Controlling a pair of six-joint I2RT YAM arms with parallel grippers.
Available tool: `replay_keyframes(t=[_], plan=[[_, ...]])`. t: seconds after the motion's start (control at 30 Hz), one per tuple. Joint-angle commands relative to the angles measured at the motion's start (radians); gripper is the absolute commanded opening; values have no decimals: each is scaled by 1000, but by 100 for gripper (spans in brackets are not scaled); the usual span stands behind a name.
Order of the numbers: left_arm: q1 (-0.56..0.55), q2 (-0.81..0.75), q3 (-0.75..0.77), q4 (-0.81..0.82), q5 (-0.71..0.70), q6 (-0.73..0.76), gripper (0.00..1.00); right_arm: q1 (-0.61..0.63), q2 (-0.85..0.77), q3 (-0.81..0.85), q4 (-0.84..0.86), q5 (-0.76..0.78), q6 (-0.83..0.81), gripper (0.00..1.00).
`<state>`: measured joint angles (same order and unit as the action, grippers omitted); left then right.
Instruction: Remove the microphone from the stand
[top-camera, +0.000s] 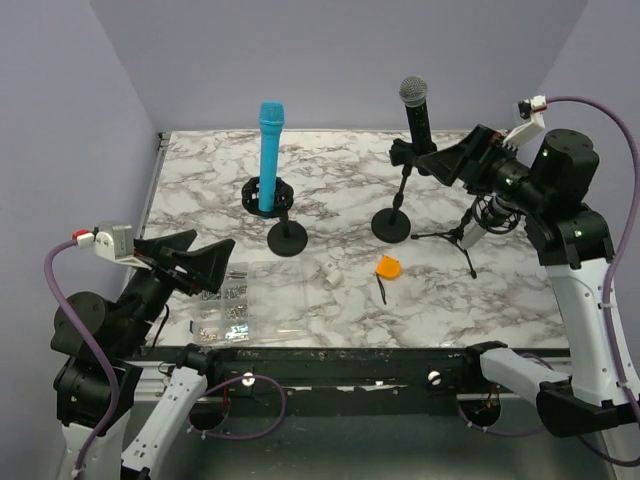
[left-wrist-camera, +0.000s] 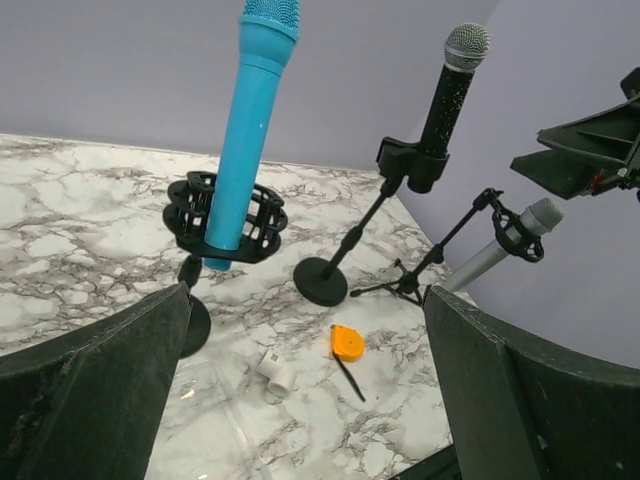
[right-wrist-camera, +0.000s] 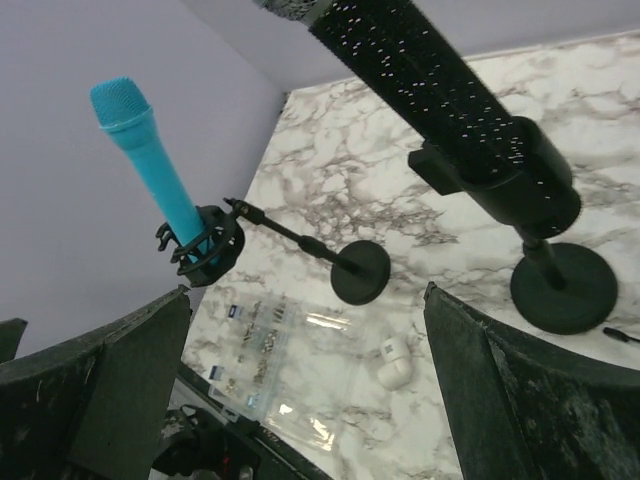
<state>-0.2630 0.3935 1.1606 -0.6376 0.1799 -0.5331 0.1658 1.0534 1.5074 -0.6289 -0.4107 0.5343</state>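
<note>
A black microphone (top-camera: 417, 110) with a silver grille stands upright in the clip of a round-base stand (top-camera: 391, 225). It also shows in the left wrist view (left-wrist-camera: 447, 95) and crosses the top of the right wrist view (right-wrist-camera: 440, 90). My right gripper (top-camera: 432, 160) is open, level with the clip and just right of it, holding nothing (right-wrist-camera: 307, 292). A blue microphone (top-camera: 270, 150) sits in a black shock mount (top-camera: 268, 195). A silver microphone (top-camera: 478, 225) lies on a small tripod. My left gripper (top-camera: 212, 245) is open and empty at the near left (left-wrist-camera: 306, 330).
An orange tape measure (top-camera: 388, 267) and a white pipe fitting (top-camera: 331, 272) lie in the front middle. A clear compartment box of small parts (top-camera: 225, 305) lies by the left gripper. Purple walls close off the back and sides.
</note>
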Motion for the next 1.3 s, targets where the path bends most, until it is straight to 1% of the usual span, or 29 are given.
replay_keyframes(t=[0.0, 0.2, 0.27, 0.33, 0.43, 0.57, 0.67, 0.77, 0.83, 0.93, 1.03, 1.17, 1.2, 1.27], plan=[[5, -7, -22, 10, 33, -22, 99, 92, 16, -6, 109, -64, 76, 100], [5, 22, -41, 21, 35, -43, 99, 432, 107, -12, 90, 194, 60, 100], [5, 37, -45, 10, 26, -49, 99, 510, 150, -5, 62, 268, 48, 100], [5, 54, -44, -4, 28, -45, 99, 555, 186, 11, 22, 350, 50, 100], [5, 88, -32, -30, 24, -26, 99, 603, 236, 49, -32, 420, 56, 100], [5, 109, -44, -10, 15, -2, 98, 657, 266, 46, -40, 560, 51, 100], [5, 143, -35, 4, 22, 38, 98, 664, 293, 29, -43, 655, 109, 100], [5, 198, 7, -12, 20, 82, 99, 669, 351, 77, -106, 787, 161, 100], [5, 237, 36, -26, 9, 108, 98, 677, 379, 101, -124, 841, 179, 100], [5, 301, 72, -36, -17, 133, 99, 681, 393, 104, -87, 865, 215, 100], [5, 378, 124, -40, 8, 145, 99, 683, 362, 37, 40, 832, 219, 100], [5, 475, 200, -26, 76, 153, 98, 683, 281, -83, 257, 647, 96, 100], [5, 499, 218, -20, 85, 149, 99, 683, 273, -95, 279, 610, 65, 100], [5, 559, 268, -17, 109, 142, 98, 683, 273, -96, 270, 573, 23, 100]])
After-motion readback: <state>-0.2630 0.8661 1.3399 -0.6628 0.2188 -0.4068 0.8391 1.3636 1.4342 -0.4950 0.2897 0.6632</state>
